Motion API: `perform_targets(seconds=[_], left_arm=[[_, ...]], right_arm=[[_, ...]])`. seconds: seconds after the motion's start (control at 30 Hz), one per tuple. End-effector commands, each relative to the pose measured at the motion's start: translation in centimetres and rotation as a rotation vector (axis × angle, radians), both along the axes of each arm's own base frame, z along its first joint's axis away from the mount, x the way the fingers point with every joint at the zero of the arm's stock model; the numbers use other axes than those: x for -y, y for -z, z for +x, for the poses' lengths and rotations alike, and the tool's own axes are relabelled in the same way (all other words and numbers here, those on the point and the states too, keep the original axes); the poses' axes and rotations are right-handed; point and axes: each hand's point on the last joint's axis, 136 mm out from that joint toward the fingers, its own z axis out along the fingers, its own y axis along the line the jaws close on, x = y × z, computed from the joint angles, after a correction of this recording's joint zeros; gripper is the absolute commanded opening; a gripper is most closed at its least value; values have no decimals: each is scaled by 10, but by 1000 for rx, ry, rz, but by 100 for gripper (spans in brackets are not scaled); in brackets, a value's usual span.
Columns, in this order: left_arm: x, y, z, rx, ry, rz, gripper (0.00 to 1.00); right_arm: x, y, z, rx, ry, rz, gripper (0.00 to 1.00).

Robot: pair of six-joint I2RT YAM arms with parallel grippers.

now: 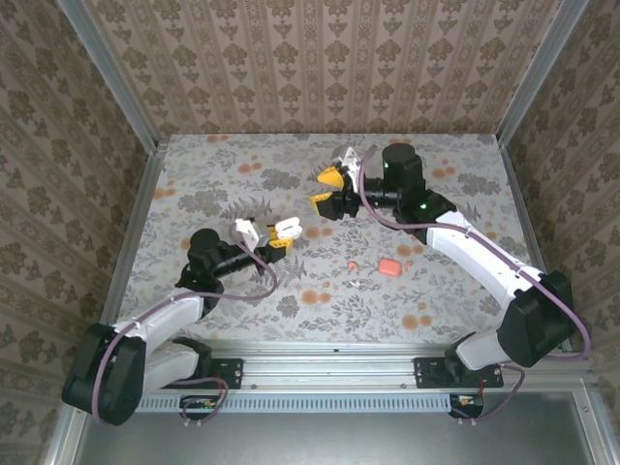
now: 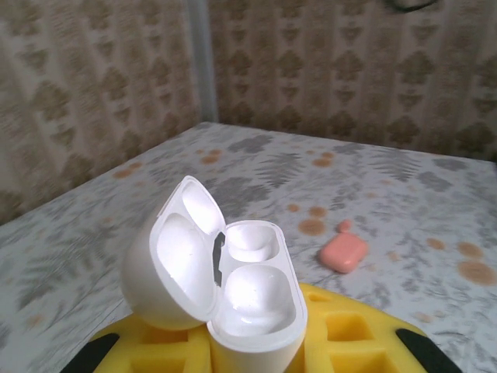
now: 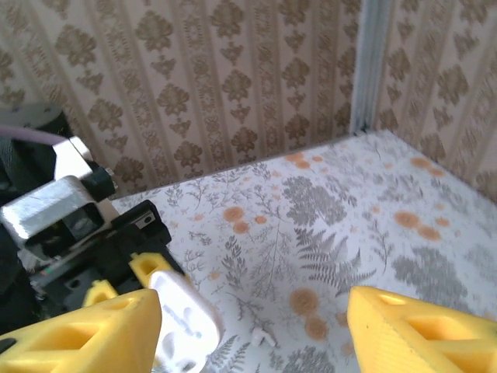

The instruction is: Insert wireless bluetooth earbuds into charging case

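While left fingers (image 2: 342, 334) grip open white case (image 2: 225, 287) (lid up), right fingers (image 3: 419, 330) spread wide, pink case (image 2: 343, 252) clear of table (image 1: 213, 174) edges.

The top camera looks down from behind the arm bases (image 1: 194, 360) over the whole table (image 1: 213, 165). The left wrist camera sits close behind the open white case (image 2: 225, 287); the right wrist camera faces that same case (image 3: 182, 326) from across.

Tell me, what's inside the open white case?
Two smooth hollows in the white case, both empty. Its lower part is hidden by the yellow fingers of the left end effector.
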Motion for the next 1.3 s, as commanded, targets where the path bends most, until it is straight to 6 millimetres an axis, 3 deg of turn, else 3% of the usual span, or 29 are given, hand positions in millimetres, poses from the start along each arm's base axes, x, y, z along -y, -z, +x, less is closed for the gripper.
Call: perform_targets(seconds=[0.0, 0.17, 0.27, 0.4, 0.53, 0.67, 0.9, 1.1, 1.27], left_arm=[[-19, -2, 18, -32, -124, -34, 16], [-48, 14, 44, -112, -314, -15, 16], [-69, 18, 53, -137, -411, -36, 16], [-96, 23, 62, -175, -542, -50, 16], [-127, 25, 66, -199, -681, -63, 16], [-152, 24, 64, -201, -785, -81, 15], [-170, 24, 60, -197, -866, -80, 15], [-174, 27, 57, -205, -892, -76, 15], [-176, 29, 56, -212, -900, -71, 14]], right_arm=[[13, 24, 5, -253, 159, -69, 65], [12, 41, 6, -367, 281, -214, 63], [3, 52, 2, -380, 253, -300, 59], [-14, 58, 4, -291, 152, -343, 57], [-36, 60, 5, -94, -25, -372, 54], [-52, 79, 6, 43, -209, -459, 54], [-76, 117, 10, 231, -477, -525, 53], [-96, 168, 21, 364, -638, -666, 53], [-112, 208, 23, 370, -761, -741, 53]])
